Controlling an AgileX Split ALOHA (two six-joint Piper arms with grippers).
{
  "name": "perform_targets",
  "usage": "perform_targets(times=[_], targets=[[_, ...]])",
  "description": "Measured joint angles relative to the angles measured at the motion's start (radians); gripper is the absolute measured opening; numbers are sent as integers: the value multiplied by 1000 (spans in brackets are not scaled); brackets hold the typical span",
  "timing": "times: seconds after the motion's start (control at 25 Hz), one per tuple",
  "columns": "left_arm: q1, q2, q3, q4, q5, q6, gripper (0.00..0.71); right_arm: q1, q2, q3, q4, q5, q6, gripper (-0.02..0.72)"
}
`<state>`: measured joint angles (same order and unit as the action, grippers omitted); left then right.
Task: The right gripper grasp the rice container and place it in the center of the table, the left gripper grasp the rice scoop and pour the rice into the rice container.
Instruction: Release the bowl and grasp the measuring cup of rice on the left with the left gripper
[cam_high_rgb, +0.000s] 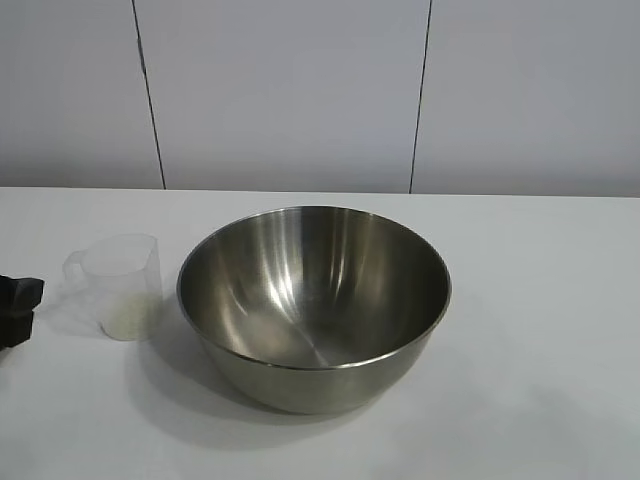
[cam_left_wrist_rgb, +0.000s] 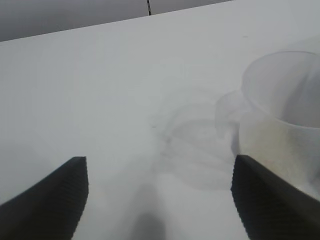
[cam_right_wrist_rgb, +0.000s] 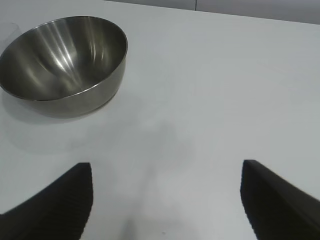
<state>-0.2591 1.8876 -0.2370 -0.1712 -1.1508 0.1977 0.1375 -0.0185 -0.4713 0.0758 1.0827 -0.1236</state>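
Left gripper (cam_left_wrist_rgb: 157, 200): jaws held wide apart, empty; glimpsed at the left edge of the exterior view.
Rice scoop (cam_left_wrist_rgb: 280, 125): upright at frame right, beside the right-hand finger, apparently not yet between the fingers.
Rice container (cam_high_rgb: 314, 300): mid-frame, just right of the scoop.
Right gripper (cam_right_wrist_rgb: 165, 200): spread, empty, well apart from the container.

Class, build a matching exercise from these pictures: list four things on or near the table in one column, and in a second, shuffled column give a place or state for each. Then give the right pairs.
Things:
1. large round shiny stainless-steel bowl
2. small translucent clear plastic measuring cup
3. black left gripper
4. black right gripper

Places or states:
A. open, away from the bowl, nothing between its fingers
B. upright beside the bowl, whitish contents at its bottom
C. at the exterior view's left edge, open, near the cup
D. mid-table, nothing inside

Pairs: 1-D, 2-B, 3-C, 4-A
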Motion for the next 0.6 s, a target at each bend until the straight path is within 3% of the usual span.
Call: perform_targets(times=[0.6], targets=[[1, 8, -27, 23, 0, 46, 570, 0, 0, 0, 0, 0, 0, 557]])
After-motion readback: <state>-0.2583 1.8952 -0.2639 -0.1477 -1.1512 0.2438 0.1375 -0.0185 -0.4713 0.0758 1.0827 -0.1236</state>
